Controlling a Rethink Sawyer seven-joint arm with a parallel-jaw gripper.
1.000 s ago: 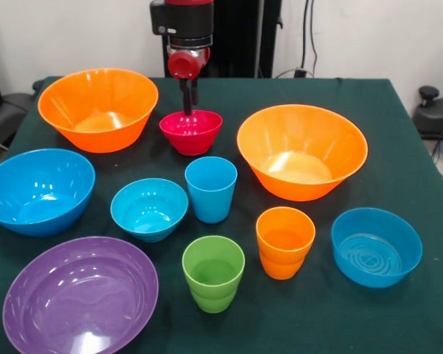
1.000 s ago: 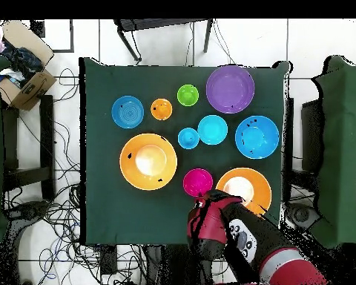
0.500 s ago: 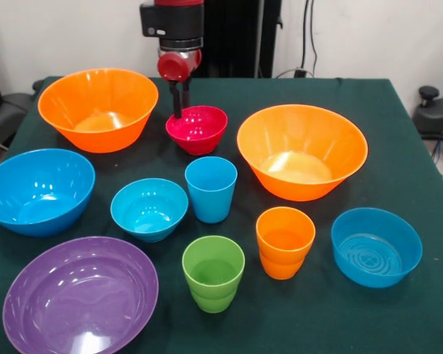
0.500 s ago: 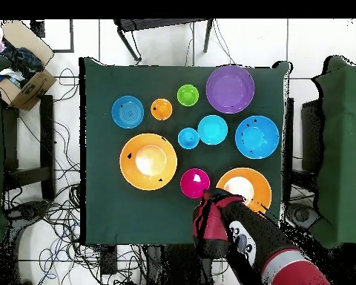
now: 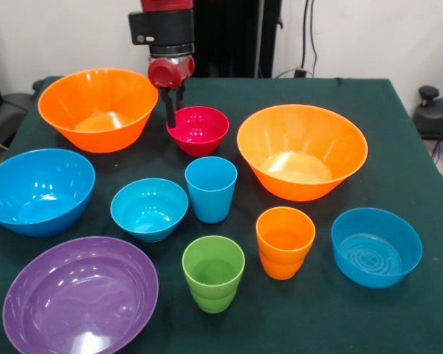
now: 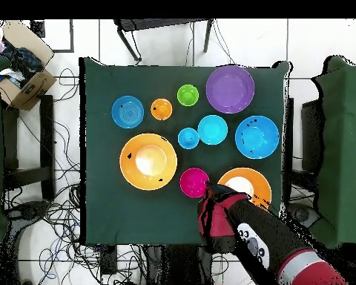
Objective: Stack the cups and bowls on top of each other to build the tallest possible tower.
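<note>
Red-and-black robot gripper (image 5: 173,110) has its dark fingers open at the left rim of the small glossy red plastic bowl (image 5: 199,129), which sits between the two large orange plastic bowls (image 5: 97,108) at the table's far side. Blue plastic cup (image 5: 210,188), green plastic cup (image 5: 213,272) and orange plastic cup (image 5: 284,240) stand apart on the dark green tablecloth (image 5: 399,147). No tower is built; every piece is separate.

Glossy smooth plastic bowls (image 5: 303,151) and cups (image 5: 211,189) catch highlights on a matt green cloth tablecloth (image 5: 399,147).
</note>
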